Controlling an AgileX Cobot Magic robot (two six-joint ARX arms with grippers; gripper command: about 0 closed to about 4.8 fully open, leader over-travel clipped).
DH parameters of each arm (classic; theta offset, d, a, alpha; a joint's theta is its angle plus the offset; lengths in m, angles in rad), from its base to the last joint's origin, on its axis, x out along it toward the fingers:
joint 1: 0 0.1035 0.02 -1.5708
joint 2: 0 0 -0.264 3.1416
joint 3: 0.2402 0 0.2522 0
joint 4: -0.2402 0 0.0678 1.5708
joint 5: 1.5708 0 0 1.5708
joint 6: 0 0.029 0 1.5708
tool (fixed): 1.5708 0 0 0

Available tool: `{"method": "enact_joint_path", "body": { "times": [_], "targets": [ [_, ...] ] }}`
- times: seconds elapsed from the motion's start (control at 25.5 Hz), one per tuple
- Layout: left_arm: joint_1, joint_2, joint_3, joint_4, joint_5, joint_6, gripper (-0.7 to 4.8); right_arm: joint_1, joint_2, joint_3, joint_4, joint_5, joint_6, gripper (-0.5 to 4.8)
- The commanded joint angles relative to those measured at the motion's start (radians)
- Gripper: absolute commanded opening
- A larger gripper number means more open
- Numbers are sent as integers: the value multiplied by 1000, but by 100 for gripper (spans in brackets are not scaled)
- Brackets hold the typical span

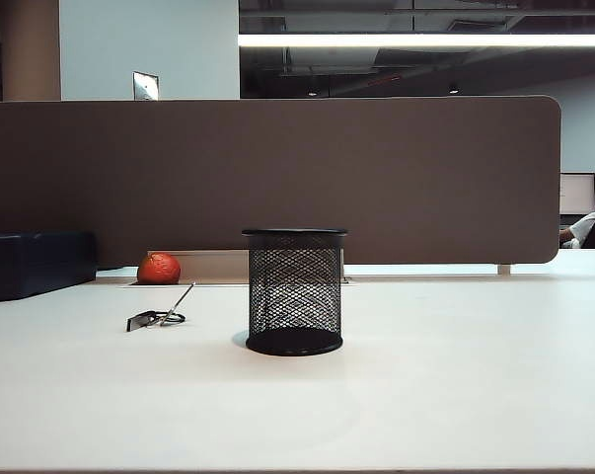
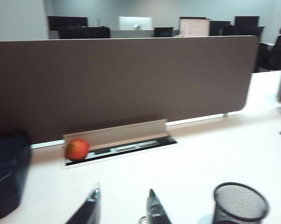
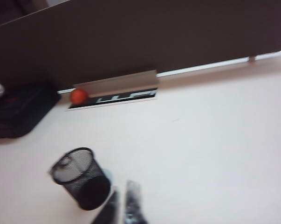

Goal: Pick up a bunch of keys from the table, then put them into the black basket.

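The right gripper (image 3: 124, 205) hangs above the table (image 3: 210, 140), its fingers nearly together, well away from the black basket (image 3: 80, 178). Farther back, an orange ball (image 3: 78, 96) sits near a dark box (image 3: 19, 109), below the brown divider (image 3: 145, 37).

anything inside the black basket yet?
No. Through the mesh of the black basket and down its open top in the right wrist view, nothing shows inside. The bunch of keys lies on the table, left of it. Part of the basket floor is hidden.

Smooth, faintly glossy off-white worktop (image 1: 455, 395) under a matt black wire-mesh basket (image 1: 294, 292), with thin silvery metal in the keys (image 1: 159, 316) just beside that basket.
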Motion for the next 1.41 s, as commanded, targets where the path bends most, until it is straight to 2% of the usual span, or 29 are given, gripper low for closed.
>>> {"method": "enact_joint_path", "body": {
  "times": [0.04,0.12,0.2,0.31,0.51,0.79,0.86,0.98,1.1,1.3,1.41],
  "targets": [
    [-1,67,56,8,72,-17,229,2,56,48,-34,-71,85,123],
    [-2,155,114,2,113,-19,287,1,137,100,-85,-169,103,159],
    [-2,206,146,-5,127,-20,301,1,172,122,-102,-209,104,191],
    [-1,311,202,-18,142,-13,351,2,238,153,-103,-290,129,285],
    [-2,457,237,-15,171,-1,432,16,261,166,-103,-321,148,285],
    [-17,683,237,-14,310,125,438,15,269,167,-103,-365,198,287],
    [-37,745,237,-5,306,154,479,14,269,167,-103,-364,201,318],
    [-64,822,237,9,301,186,479,15,269,170,-104,-364,208,383],
    [-102,888,237,34,264,203,479,15,269,173,-103,-364,218,383],
    [-179,1031,237,143,116,232,479,15,270,173,-103,-364,222,383],
    [-187,1106,237,203,108,231,479,15,273,173,-103,-364,222,383]
  ]
}}
